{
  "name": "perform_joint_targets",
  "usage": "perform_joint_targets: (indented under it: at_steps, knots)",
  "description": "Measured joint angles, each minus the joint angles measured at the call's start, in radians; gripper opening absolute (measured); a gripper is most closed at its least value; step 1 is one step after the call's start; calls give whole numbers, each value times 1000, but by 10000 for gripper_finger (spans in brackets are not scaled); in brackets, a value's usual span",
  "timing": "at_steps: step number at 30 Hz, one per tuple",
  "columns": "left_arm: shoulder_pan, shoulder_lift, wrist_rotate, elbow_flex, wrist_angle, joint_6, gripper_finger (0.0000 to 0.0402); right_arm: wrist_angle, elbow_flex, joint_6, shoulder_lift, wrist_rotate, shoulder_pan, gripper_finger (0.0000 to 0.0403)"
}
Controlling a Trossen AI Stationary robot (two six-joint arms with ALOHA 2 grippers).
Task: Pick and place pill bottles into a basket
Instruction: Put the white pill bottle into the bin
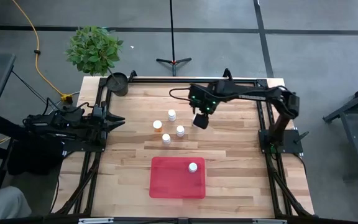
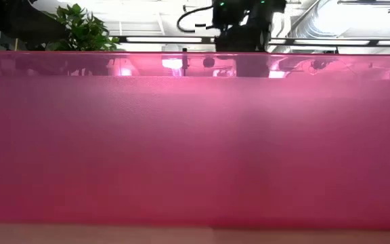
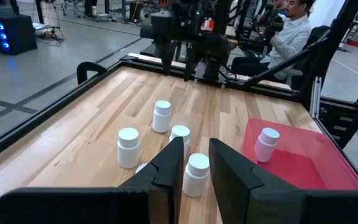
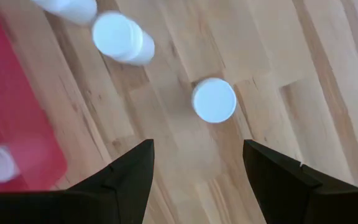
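Several white-capped pill bottles [image 1: 172,114] stand upright in a loose group on the wooden table; one [image 1: 158,126] shows an orange body. One more bottle [image 1: 193,167] stands inside the red basket [image 1: 166,183] near the front edge. My right gripper [image 1: 201,120] hangs open above the table just right of the group and points down. In the right wrist view a white cap [image 4: 214,99] lies ahead of its spread fingers, untouched. My left gripper [image 1: 114,118] waits at the left edge, shut to a narrow gap, pointing level at the bottles [image 3: 197,174].
A dark round pot [image 1: 118,83] sits at the table's far left corner, with a leafy plant [image 1: 95,48] growing out of it. Black rails [image 1: 166,79] border the table. A person [image 3: 291,31] sits beyond the right edge. The basket's wall [image 2: 195,149] fills the low view.
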Motion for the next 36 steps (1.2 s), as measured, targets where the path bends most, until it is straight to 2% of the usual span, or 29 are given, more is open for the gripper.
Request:
perform_joint_targets:
  at_steps: [6, 10, 36]
  knots:
    - [0, 0, 0, -1, 0, 0, 111, -126, 143, -52, 134, 16, 0, 236]
    - [0, 0, 0, -1, 0, 0, 111, -134, 187, -59, 182, 16, 0, 236]
    - [0, 0, 0, -2, -8, 0, 111, -70, 170, -6, 243, 64, -8, 236]
